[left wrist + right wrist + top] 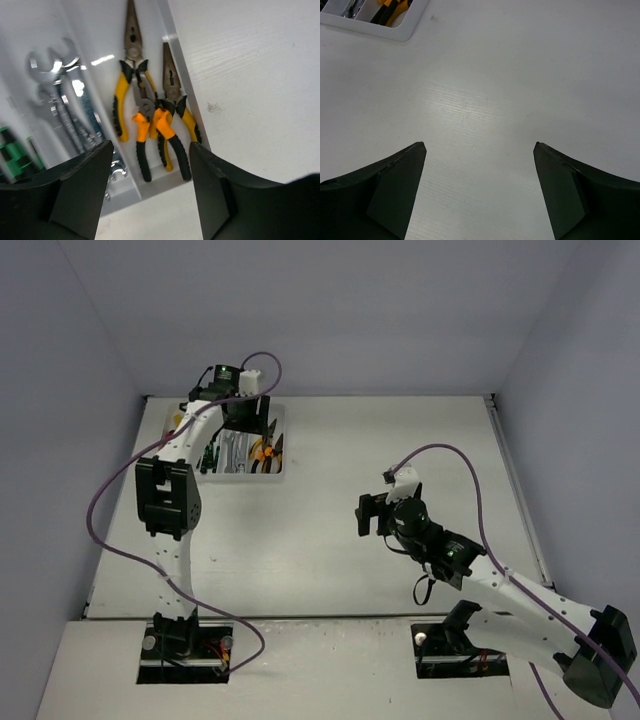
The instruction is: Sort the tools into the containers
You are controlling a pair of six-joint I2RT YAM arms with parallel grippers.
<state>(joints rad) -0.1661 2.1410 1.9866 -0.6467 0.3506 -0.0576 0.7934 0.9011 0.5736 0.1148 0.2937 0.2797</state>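
We are looking at three pliers [150, 120], two with yellow handles and one with orange, lying together with their noses pointing the same way in the rightmost slot of the tray [172, 65]. In the next slot to the left a bunch of silver wrenches [60, 95] is lying side by side. Further left again, green handles that we are taking for the screwdrivers [12, 150] are just showing at the edge of the left wrist view. The arm is covering the leftmost slot from above, so we cannot tell what is lying in it.

The tray is sitting at the far left of the tabletop [400, 440], and we are finding no loose tool anywhere on the bare part of it, in either the overhead or the right wrist view. From that we are judging the sorting to be finished or very nearly so. Only the hidden slot is keeping us from saying it outright.

The left hand [150, 155] is hanging over the pliers slot with its fingers spread wide and nothing between them. The right hand [479, 150] is hovering over bare tabletop near the middle, well apart from the tray. Its fingers are spread wide too and it is holding nothing.
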